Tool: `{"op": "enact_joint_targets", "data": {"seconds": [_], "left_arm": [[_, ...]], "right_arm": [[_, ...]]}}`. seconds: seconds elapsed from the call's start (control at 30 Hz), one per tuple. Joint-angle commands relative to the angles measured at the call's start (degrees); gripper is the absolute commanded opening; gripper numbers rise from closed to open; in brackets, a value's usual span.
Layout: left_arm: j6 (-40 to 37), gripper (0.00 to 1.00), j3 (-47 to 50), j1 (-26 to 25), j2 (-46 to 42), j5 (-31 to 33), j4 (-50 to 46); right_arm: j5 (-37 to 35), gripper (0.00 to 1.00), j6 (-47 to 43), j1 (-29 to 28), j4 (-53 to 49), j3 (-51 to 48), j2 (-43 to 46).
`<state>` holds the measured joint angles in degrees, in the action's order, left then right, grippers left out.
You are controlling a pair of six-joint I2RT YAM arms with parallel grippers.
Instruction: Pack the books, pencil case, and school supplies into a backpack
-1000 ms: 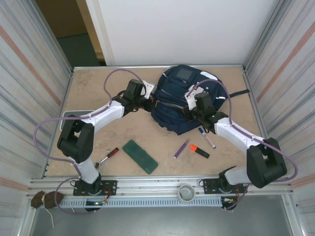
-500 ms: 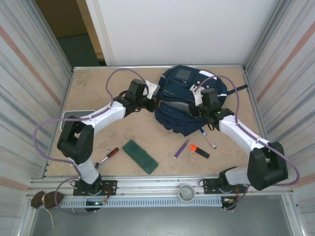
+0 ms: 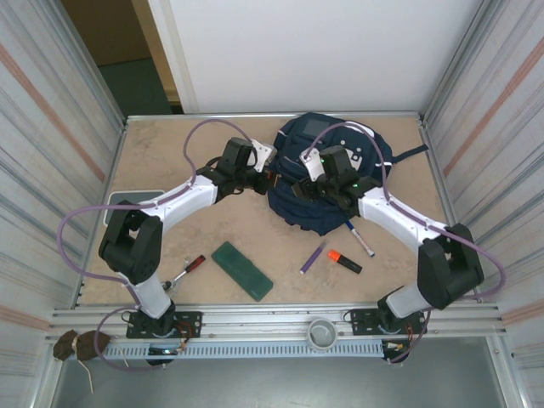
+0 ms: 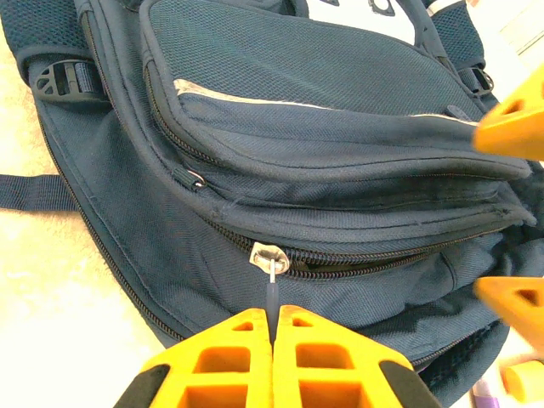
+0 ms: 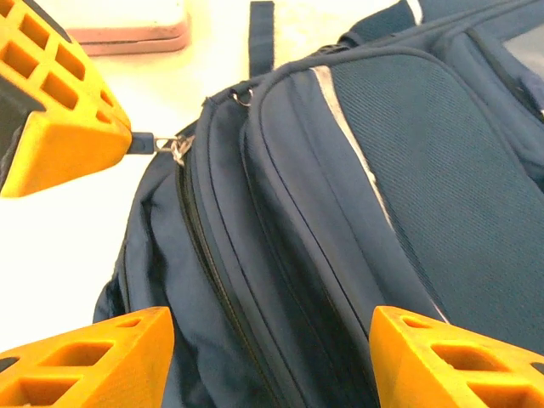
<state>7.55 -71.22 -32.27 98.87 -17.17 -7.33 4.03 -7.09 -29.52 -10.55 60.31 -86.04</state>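
Seen from above, the navy backpack (image 3: 308, 212) lies at the far middle of the table (image 3: 170, 144), and both arms bend in over its near-left side. On the table in front of it we find a purple pen (image 3: 312, 257), an orange highlighter (image 3: 344, 261) and a white marker (image 3: 358, 239) with a blue cap. They lie close together on the right. A green pencil case (image 3: 242, 270) lies further left, and a red-handled tool (image 3: 185, 272) beyond that.

The overhead view cannot settle the grip, but the left wrist camera does. The left end effector (image 4: 272, 327) has its orange fingers pressed together on the thin zipper pull (image 4: 272, 293). The metal slider sits just above the fingertips on the backpack's main zip, below the front pocket.

The right wrist camera looks down the bag from the other side. The right end effector (image 5: 272, 357) has its fingers spread wide apart over the dark fabric, with nothing between them. We cannot tell whether the tips touch the bag. The same view confirms the left fingers clamped on the pull at the bag's edge, with a pale, pink-edged flat object (image 5: 127, 30) on the table beyond.
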Motion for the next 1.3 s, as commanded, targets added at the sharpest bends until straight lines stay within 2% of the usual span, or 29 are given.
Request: {"op": "enact_joint_targets", "data": {"seconds": [0.0,0.07,0.1,0.2,0.27,0.43,0.67,0.87,1.27], "left_arm": [[0.10,0.00,-0.17,-0.25,-4.05,-1.30,1.36],[0.04,0.00,-0.04,-0.25,-4.29,-0.96,1.31],[-0.15,0.00,0.17,-0.25,-4.47,-0.45,1.29],[-0.10,0.00,1.02,0.33,-5.27,1.55,1.18],[0.16,0.00,1.90,0.95,-6.03,2.62,1.18],[0.66,0.00,5.19,2.36,-8.94,3.80,1.26],[0.89,0.00,7.68,3.05,-10.37,3.72,1.92],[0.54,0.00,6.86,5.38,-9.32,4.91,1.95],[1.03,0.00,-2.46,11.55,4.18,6.70,2.63]], "right_arm": [[0.69,0.61,-2.74,-0.49,0.09,3.38,-4.15],[0.76,0.58,-3.07,-0.54,0.38,4.43,-6.03],[0.38,0.53,-3.14,-0.54,0.64,4.83,-6.85],[-0.96,0.32,-3.70,-0.37,0.70,5.92,-8.21],[-0.19,0.22,-4.63,-0.36,0.87,6.75,-8.83],[4.13,0.08,-6.89,-0.52,-0.19,10.32,-11.39],[2.87,0.00,-10.67,-0.48,-2.71,11.49,-11.82],[2.36,0.00,-11.80,1.79,-2.20,7.03,-6.66],[10.42,0.00,-10.72,3.46,-0.54,6.50,-3.41]]}}
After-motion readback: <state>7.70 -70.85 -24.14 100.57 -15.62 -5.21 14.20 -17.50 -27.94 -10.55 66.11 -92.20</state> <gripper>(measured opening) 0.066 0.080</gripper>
